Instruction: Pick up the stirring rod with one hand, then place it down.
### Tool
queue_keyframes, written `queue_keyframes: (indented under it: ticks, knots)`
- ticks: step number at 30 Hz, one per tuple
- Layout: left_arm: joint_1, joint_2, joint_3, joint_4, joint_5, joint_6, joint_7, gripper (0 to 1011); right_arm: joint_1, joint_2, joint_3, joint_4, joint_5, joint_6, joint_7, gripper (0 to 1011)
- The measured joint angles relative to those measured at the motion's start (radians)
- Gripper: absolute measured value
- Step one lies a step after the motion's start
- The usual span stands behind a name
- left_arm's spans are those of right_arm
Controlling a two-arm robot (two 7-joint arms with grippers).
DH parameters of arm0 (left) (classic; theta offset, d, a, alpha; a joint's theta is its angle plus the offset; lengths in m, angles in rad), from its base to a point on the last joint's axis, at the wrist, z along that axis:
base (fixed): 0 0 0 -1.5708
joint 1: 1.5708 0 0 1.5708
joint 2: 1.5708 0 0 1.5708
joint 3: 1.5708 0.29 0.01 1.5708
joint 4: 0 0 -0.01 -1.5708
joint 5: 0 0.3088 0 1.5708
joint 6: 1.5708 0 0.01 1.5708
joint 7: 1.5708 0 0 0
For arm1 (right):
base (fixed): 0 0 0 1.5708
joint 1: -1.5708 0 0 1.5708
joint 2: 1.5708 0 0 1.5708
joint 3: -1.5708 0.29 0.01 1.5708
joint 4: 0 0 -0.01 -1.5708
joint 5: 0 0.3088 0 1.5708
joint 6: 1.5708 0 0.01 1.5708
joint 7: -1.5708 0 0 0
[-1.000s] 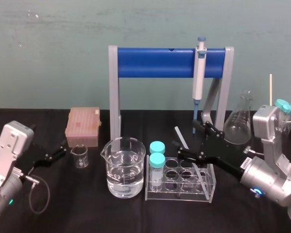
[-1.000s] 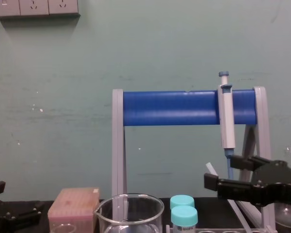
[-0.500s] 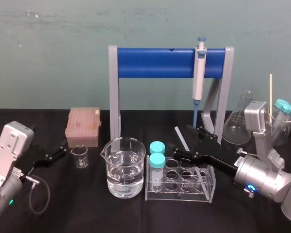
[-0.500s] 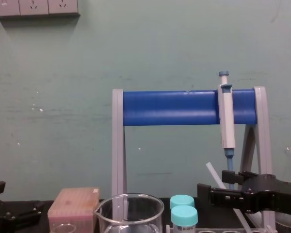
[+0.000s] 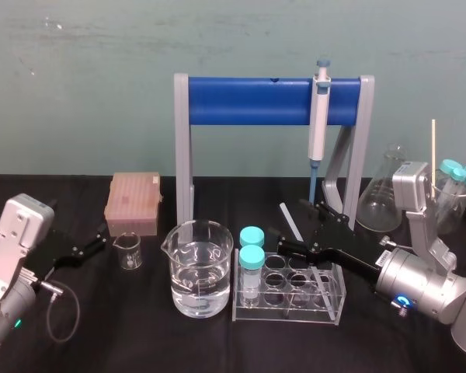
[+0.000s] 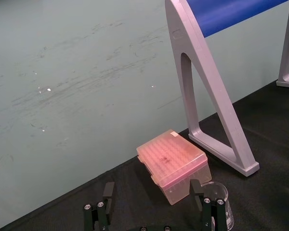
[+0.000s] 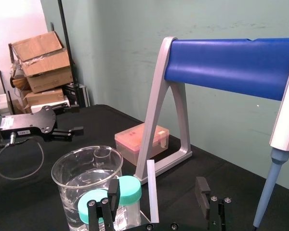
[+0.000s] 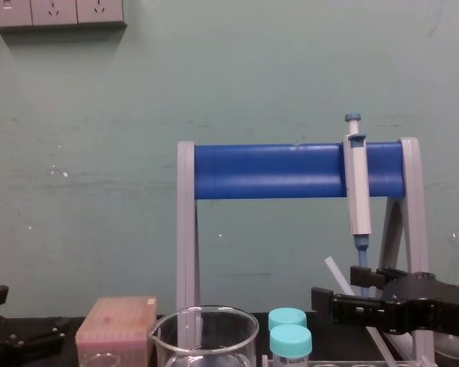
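- The right tool [image 5: 289,221] has dropped and pushed in toward the rack since a second ago. Over the last half second it has barely shifted.
- Its fingers stand apart. In the right wrist view the stirring rod [image 7: 151,192] rises between them, and I can see no contact on either side.
- The rod stands tilted in the clear tube rack [image 5: 330,305]. Its lower end is down in the rack and its upper end leans to the left.
- The rack sits mid-worktop, nearer the front edge, just right of the water beaker [image 5: 200,268].
- The left tool [image 5: 99,238] is parked by the left edge with its fingers apart, near the pink tip box [image 5: 132,202].
- My read is that the approach is done and the squeeze comes next.
- The first risk is the rod itself, which is thin and looks slick. An off-centre close could flick it sideways or let it slide through the pads.
- The rack looks light, so pulling across the rod's lean instead of along it could drag or tip the rack.
- The two teal-capped tubes [image 5: 251,247] stand close beside the nearer finger, and a wide sweep could knock them.
- The pipette [image 5: 318,116] hangs from the blue stand [image 5: 248,101] just behind, so a lift that drifts back could clip its tip.
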State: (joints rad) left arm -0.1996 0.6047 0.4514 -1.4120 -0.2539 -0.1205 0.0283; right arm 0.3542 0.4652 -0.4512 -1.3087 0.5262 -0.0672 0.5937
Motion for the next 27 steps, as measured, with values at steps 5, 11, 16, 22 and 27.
queue_keyframes:
  ticks: [5, 11, 16, 22, 27]
  knots:
    - [0.0, 0.0, 0.0, 0.0, 0.0, 0.0, 0.0, 1000, -0.001, 0.001, 0.0, -0.001, 0.0, -0.001, 0.0, 1000]
    - [0.0, 0.0, 0.0, 0.0, 0.0, 0.0, 0.0, 1000, -0.001, 0.001, -0.001, -0.002, 0.0, -0.003, -0.001, 929]
    - [0.0, 0.0, 0.0, 0.0, 0.0, 0.0, 0.0, 1000, -0.001, 0.002, -0.001, -0.003, -0.001, -0.003, -0.001, 816]
    - [0.0, 0.0, 0.0, 0.0, 0.0, 0.0, 0.0, 1000, -0.002, 0.002, -0.001, -0.004, -0.001, -0.004, -0.002, 628]
    - [0.0, 0.0, 0.0, 0.0, 0.0, 0.0, 0.0, 1000, -0.002, 0.002, -0.001, -0.004, -0.001, -0.004, -0.002, 466]
